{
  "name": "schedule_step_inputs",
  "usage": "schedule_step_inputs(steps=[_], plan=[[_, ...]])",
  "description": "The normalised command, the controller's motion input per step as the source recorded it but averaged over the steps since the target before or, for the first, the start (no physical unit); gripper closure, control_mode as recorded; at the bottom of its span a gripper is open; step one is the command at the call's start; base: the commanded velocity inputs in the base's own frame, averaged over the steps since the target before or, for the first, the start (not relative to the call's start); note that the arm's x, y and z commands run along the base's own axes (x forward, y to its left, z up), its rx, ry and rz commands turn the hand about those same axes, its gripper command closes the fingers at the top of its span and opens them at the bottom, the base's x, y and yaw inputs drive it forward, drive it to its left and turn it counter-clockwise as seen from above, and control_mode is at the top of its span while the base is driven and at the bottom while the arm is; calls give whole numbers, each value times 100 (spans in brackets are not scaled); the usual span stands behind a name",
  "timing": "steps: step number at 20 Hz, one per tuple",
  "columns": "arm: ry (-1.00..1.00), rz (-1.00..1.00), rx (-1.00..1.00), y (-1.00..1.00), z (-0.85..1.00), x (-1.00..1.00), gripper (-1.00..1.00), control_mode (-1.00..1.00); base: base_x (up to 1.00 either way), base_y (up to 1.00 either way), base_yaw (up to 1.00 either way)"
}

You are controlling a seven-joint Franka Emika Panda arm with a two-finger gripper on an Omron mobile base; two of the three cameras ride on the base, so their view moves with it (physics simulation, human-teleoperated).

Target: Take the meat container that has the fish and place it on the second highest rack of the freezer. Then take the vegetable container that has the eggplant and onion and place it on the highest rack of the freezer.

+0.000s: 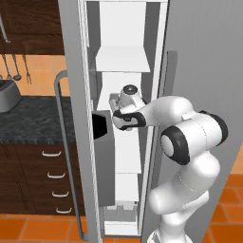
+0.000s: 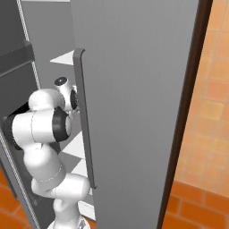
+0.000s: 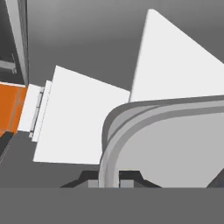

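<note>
Container [image 3: 175,144], grey with a rounded rim, is seen in the hand view held at its rim between the claw [image 3: 109,181] fingertips, which are clamped together on it; its contents cannot be told. In the left base view the same container [image 1: 114,101] is glimpsed as a pale tray just beyond the wrist, inside the open freezer [image 1: 121,28], above a white rack [image 1: 127,159] and below a higher white rack [image 1: 122,59]. The white arm [image 1: 190,137] is reached in from the lower right, between the two grey doors. In the right base view the large grey door [image 2: 134,89] with its long handle [image 2: 85,120] is seen in front, and the arm is bent behind it toward the racks. At the left of the left base view a dark speckled counter [image 1: 33,118] over brown drawers [image 1: 38,175] is seen, with orange floor tiles [image 1: 42,228] below
</note>
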Motion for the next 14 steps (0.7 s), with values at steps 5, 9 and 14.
schedule_step_inputs(steps=[5,9,14], plan=[[0,-4,0,0,-29,54,100,-100,0,0,0],[0,-1,0,-1,-22,68,100,-100,0,0,0],[0,0,0,-4,-16,46,100,-100,0,0,0]])
